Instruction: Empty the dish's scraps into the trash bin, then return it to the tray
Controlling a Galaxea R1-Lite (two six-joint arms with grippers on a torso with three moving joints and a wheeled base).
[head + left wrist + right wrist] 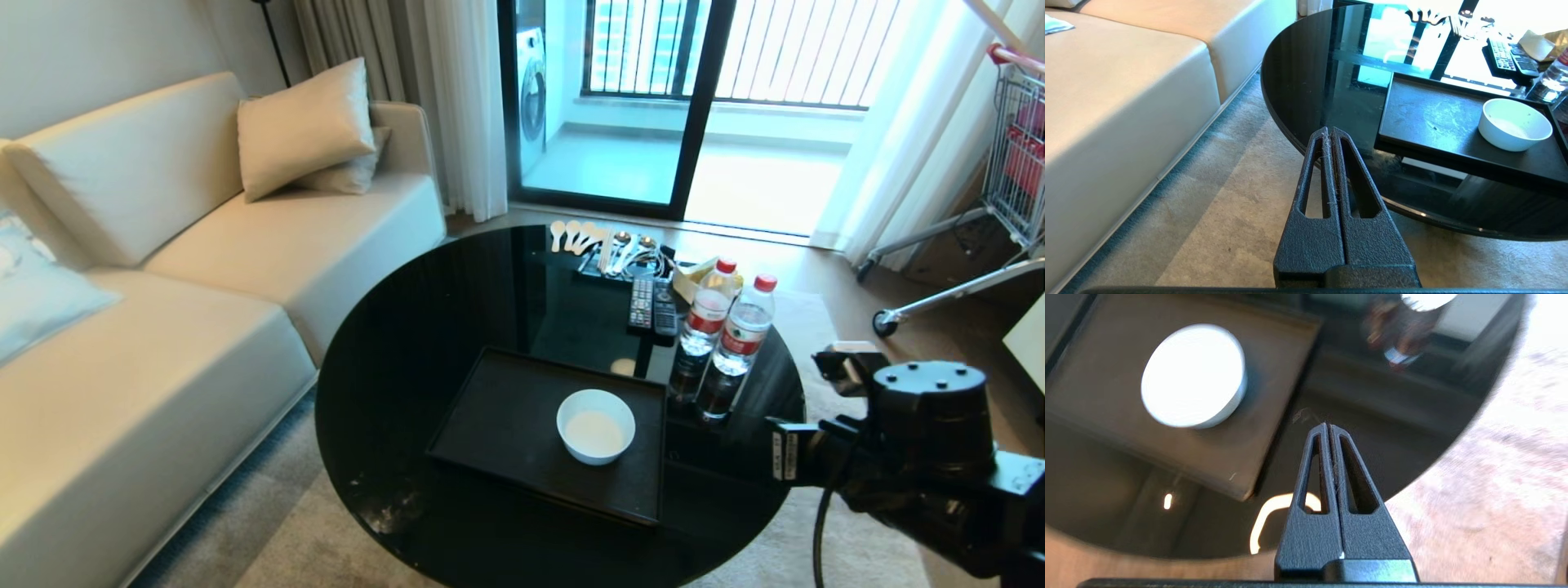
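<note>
The dish [596, 426], a small white bowl, stands upright on the right part of the black tray [506, 416] on the round table. Its inside looks plain white; no scraps show, and the trash bin is out of view. My right gripper [1327, 425] hovers shut and empty above the table's near right edge, apart from the dish [1194, 375] and just past the corner of the tray [1274, 375]. The right arm [931, 433] shows at the lower right. My left gripper [1329, 130] hangs shut and empty over the rug by the table's left edge, well short of the dish [1515, 124].
Two water bottles [727, 322] stand just right of the tray, with remotes [653, 306] and spoons [588, 237] behind them on the glossy black table [392, 367]. A cream sofa [163, 327] runs along the left. A wire cart [1012, 147] stands at the far right.
</note>
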